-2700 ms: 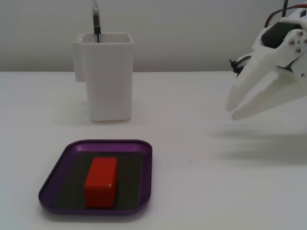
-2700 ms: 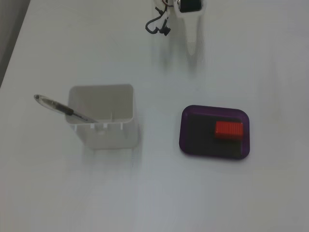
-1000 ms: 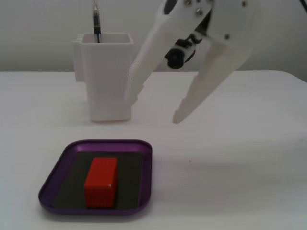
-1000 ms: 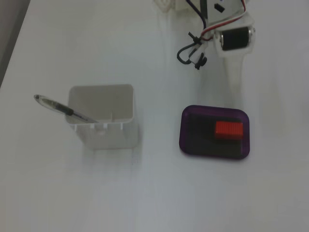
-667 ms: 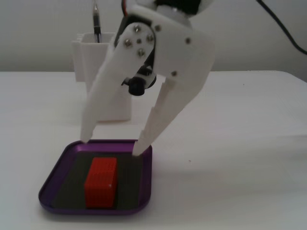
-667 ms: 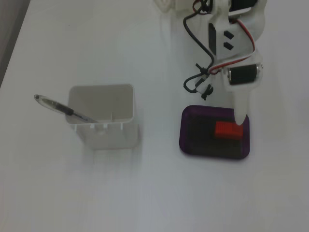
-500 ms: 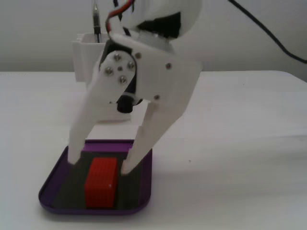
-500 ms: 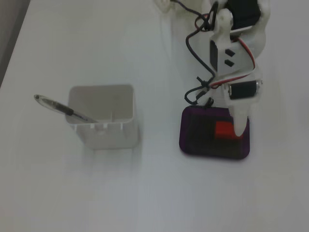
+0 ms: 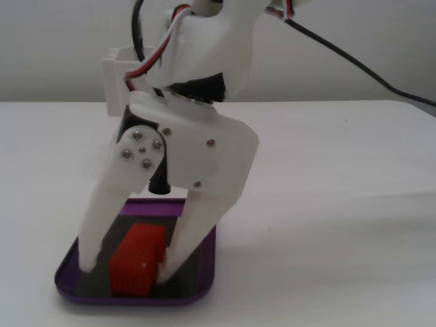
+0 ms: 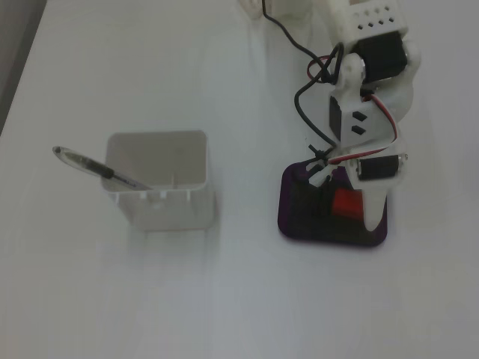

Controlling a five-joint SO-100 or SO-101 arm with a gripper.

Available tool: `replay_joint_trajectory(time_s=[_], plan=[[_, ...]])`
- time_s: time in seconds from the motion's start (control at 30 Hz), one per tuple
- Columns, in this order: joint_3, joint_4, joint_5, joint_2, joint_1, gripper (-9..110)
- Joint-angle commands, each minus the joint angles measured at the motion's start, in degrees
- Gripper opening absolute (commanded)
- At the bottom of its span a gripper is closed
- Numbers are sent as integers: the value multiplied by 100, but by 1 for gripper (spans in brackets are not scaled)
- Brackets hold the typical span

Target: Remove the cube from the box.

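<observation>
The small red cube [image 9: 138, 262] sits on the dark floor of the shallow purple box [image 9: 136, 298], near its front. My white gripper [image 9: 129, 267] reaches down into the box with a finger on either side of the cube. The right finger [image 9: 178, 248] rests against the cube's side, while the left finger [image 9: 92, 238] stands a little apart from it, so the jaws are open. Seen from above in the other fixed view, the cube [image 10: 346, 203] shows between the fingers of the gripper [image 10: 346, 213], inside the box [image 10: 299, 228].
A tall white square container [image 10: 161, 187] with a pen [image 10: 97, 168] leaning in it stands on the white table to the left of the box; it also shows behind the arm [image 9: 117, 75]. Black cable [image 10: 299, 112] hangs off the arm.
</observation>
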Motion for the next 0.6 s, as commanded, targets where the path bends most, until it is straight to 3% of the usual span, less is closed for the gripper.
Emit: replay_joint_trajectory(time_s=[0.0, 0.57], plan=[[-220, 26, -35, 97, 35, 16], [-141, 35, -193, 123, 519, 8]])
